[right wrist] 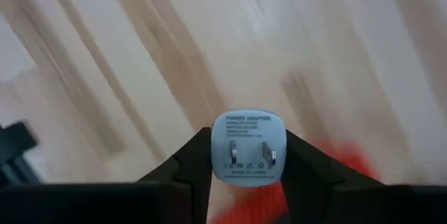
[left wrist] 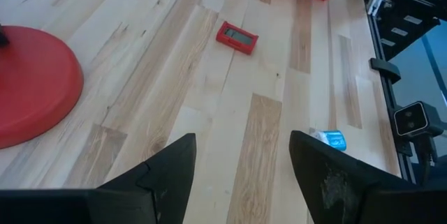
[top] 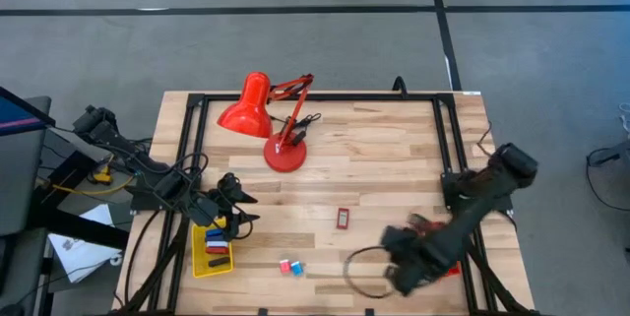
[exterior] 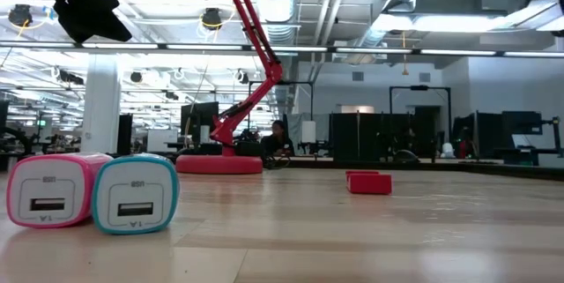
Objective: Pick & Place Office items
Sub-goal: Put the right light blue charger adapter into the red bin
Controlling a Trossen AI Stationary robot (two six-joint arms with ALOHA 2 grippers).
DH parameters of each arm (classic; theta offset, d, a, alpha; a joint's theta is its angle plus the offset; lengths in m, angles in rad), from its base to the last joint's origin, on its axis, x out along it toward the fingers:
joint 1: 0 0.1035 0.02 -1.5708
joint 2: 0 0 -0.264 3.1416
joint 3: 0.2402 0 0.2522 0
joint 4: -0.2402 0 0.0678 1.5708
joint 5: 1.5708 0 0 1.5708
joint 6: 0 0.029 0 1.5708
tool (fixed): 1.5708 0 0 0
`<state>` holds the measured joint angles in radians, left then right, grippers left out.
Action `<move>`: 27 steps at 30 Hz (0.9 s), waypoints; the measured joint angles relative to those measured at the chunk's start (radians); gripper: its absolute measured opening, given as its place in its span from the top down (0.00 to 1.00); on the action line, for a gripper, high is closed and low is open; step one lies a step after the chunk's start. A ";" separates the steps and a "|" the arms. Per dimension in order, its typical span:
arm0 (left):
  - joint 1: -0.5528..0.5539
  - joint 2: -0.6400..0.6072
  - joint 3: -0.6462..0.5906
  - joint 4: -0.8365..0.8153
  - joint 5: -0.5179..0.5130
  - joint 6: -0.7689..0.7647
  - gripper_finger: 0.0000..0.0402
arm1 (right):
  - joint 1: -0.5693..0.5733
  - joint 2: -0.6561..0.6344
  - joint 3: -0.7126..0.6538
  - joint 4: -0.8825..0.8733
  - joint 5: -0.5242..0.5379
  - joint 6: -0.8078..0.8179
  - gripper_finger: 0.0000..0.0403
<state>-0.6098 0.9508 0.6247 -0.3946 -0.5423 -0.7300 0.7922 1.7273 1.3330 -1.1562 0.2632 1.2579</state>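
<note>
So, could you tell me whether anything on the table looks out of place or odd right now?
Nothing is spilled or damaged. The red desk lamp stands upright, two small adapters, pink and blue, sit side by side, and the right gripper holds a white power adapter squarely between its fingers.

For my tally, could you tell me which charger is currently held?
The pale charger between the right gripper's fingers; the pink charger and teal charger sit together on the table.

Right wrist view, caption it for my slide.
Right gripper shut on a white power adapter, plug prongs facing the camera.
</note>
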 joint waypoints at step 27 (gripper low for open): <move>0.000 0.000 0.000 0.039 0.000 0.075 0.44 | 0.419 -0.156 -0.408 0.123 -0.097 1.013 0.69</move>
<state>-0.6098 0.9508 0.6247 -0.3557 -0.5426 -0.6548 1.2110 1.5708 0.9246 -1.0336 0.1659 2.2704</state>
